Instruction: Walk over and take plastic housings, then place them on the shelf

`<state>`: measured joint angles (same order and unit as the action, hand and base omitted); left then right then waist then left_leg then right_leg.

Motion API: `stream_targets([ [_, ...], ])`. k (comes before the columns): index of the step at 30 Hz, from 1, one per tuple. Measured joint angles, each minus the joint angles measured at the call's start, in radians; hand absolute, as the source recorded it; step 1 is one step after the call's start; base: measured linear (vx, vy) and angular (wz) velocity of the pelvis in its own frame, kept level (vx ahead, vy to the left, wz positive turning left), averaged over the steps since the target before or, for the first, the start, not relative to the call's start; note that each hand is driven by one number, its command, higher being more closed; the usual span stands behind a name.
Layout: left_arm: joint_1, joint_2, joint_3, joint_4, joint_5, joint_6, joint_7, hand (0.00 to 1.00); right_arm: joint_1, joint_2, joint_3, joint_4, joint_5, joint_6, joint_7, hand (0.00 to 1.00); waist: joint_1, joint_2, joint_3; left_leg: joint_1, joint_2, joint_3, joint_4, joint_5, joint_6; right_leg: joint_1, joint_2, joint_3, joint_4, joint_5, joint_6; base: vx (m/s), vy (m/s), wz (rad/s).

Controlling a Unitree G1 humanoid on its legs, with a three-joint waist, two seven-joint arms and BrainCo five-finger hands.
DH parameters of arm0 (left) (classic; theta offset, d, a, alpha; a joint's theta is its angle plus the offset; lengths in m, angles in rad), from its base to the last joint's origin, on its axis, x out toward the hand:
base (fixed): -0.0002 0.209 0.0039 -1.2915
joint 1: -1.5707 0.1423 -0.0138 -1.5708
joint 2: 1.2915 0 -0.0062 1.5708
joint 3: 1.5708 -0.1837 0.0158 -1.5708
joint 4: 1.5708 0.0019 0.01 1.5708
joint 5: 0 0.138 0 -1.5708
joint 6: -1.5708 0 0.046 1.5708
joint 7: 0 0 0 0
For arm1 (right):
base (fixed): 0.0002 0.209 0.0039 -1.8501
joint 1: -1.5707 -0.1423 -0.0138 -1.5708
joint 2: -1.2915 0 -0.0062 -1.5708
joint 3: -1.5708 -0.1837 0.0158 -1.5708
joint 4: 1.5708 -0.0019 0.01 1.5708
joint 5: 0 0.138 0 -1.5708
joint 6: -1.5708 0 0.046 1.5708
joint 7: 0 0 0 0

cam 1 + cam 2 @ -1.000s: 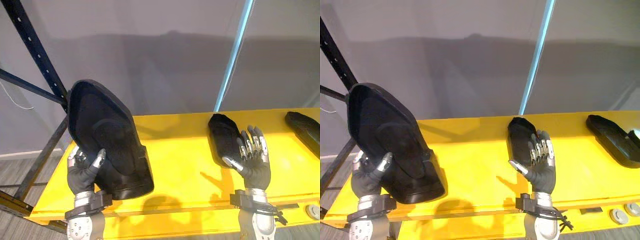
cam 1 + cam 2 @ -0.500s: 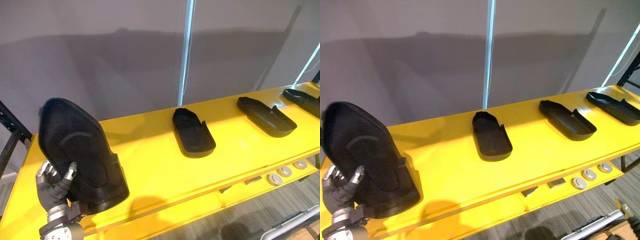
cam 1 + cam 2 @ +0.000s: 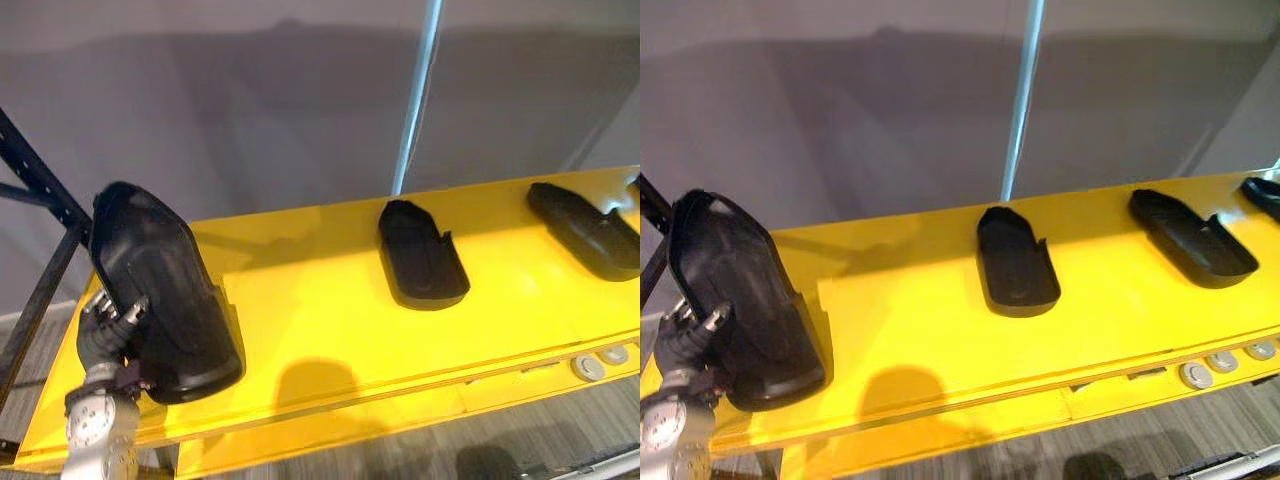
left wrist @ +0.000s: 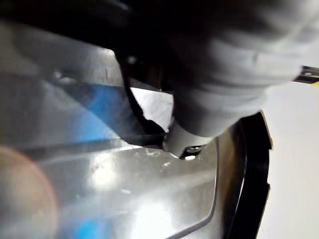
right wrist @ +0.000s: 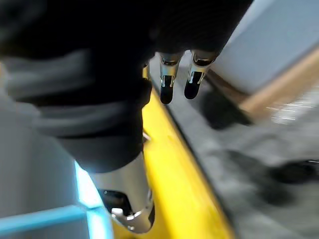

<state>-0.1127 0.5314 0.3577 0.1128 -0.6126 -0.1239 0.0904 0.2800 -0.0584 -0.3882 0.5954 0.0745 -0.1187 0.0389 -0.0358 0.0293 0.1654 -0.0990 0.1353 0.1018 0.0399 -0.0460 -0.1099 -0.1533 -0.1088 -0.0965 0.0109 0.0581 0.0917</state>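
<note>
The left robot hand (image 3: 105, 335) is clenched around the near rim of a large black plastic housing (image 3: 165, 295), fingers curled behind the edge and thumb inside the hollow. The housing stands nearly upright, tilted back toward the dark blue rack post (image 3: 40, 180), with its lower end at the left end of the yellow shelf (image 3: 320, 300), close to the front lip. It seems to rest on the shelf already, though the left wrist view is too close and smeared to confirm contact. Two smaller housings lie flat further along the shelf: one near the middle (image 3: 422, 255) and one toward the right (image 3: 585, 225), both well apart from the held piece. The right robot hand (image 5: 167, 79) hangs released, fingers straight and holding nothing, beside the shelf's yellow edge.

The step in hand looks like setting this housing down. To do it well, the lower end should stay planted as a pivot while the top is lowered away from the post, so that the shell lies flat with its hollow side up like the others. It should be eased further in from the front lip first, since it sits close to the edge and could slide off. The fingers should let go only once the shell lies steady, then draw back clear of the rim without hooking it.
</note>
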Motion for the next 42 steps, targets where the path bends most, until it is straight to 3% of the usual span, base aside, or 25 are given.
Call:
stream_targets([
  [6,-0.206,0.259,-0.145,0.221,-0.040,0.025,-0.009,1.00,-0.045,-0.027,0.065,0.119,0.017,0.003,0.014,0.00,0.001,-0.015,0.073,-0.056,0.001,-0.016,0.039,0.001,0.000,-0.043,0.000,0.002,0.018,-0.001,-0.001,0.00,-0.011,0.06],
  [11,-0.295,0.333,-0.220,0.303,-0.094,0.038,-0.014,1.00,-0.084,-0.031,0.136,0.193,0.037,0.014,0.020,0.00,-0.006,-0.018,0.115,-0.073,0.003,-0.017,0.048,0.002,0.002,-0.067,0.001,0.004,0.036,-0.005,-0.006,-0.05,-0.004,-0.01],
  [12,-0.296,0.341,-0.229,0.306,-0.098,0.041,-0.016,0.00,-0.087,-0.030,0.137,0.205,0.042,0.017,0.020,0.00,-0.006,-0.018,0.116,-0.079,0.003,-0.017,0.048,0.003,0.002,-0.076,0.001,0.005,0.041,-0.005,-0.006,-0.05,0.002,0.01],
  [21,-0.396,0.402,-0.347,0.441,-0.112,0.072,-0.056,0.00,-0.120,-0.047,0.148,0.259,0.078,0.019,0.024,0.00,-0.009,-0.018,0.128,-0.071,0.003,-0.009,0.027,0.021,0.006,-0.087,0.002,0.006,0.052,-0.003,-0.009,-0.04,0.005,-0.02],
  [29,-0.405,0.402,-0.373,0.460,-0.109,0.090,-0.058,0.00,-0.128,-0.051,0.152,0.286,0.078,0.023,0.025,0.00,-0.020,-0.016,0.129,-0.006,0.003,0.007,-0.014,0.030,0.004,-0.036,0.005,0.011,0.027,-0.002,-0.009,0.01,0.012,-0.04],
  [33,-0.416,0.376,-0.373,0.459,-0.106,0.100,-0.055,0.00,-0.128,-0.049,0.146,0.296,0.078,0.033,0.025,0.00,-0.024,-0.014,0.127,0.024,0.002,0.008,-0.025,0.030,0.004,0.005,0.005,0.007,-0.008,0.011,-0.011,0.01,0.006,0.01],
  [36,-0.440,0.310,-0.317,0.390,-0.075,0.100,-0.033,0.00,-0.128,-0.043,0.124,0.300,0.078,0.040,0.029,0.00,-0.018,-0.012,0.126,0.035,0.000,0.005,-0.025,0.030,0.005,0.027,0.004,0.002,-0.025,0.019,-0.013,0.01,0.029,0.05],
  [37,-0.425,0.248,-0.250,0.280,-0.046,0.096,-0.004,1.00,-0.128,-0.043,0.114,0.318,0.077,0.040,0.032,0.00,-0.014,-0.008,0.118,0.038,-0.003,0.002,-0.025,0.030,0.005,0.036,0.002,-0.002,-0.032,0.020,-0.012,0.00,0.025,0.05],
  [40,-0.359,0.116,-0.134,0.049,0.032,0.059,0.053,1.00,-0.127,-0.042,0.090,0.340,0.077,0.040,0.033,0.00,-0.010,0.005,0.086,0.042,-0.005,-0.002,-0.025,0.030,0.005,0.050,0.000,-0.001,-0.043,0.023,-0.012,0.03,0.042,0.05],
  [42,-0.260,-0.034,-0.057,-0.163,0.159,-0.007,0.124,1.00,-0.125,-0.042,0.065,0.367,0.077,0.040,0.033,0.00,-0.008,0.022,0.058,0.053,-0.005,-0.005,-0.027,0.030,0.005,0.067,0.000,-0.004,-0.052,0.022,-0.011,0.04,0.024,0.09],
])
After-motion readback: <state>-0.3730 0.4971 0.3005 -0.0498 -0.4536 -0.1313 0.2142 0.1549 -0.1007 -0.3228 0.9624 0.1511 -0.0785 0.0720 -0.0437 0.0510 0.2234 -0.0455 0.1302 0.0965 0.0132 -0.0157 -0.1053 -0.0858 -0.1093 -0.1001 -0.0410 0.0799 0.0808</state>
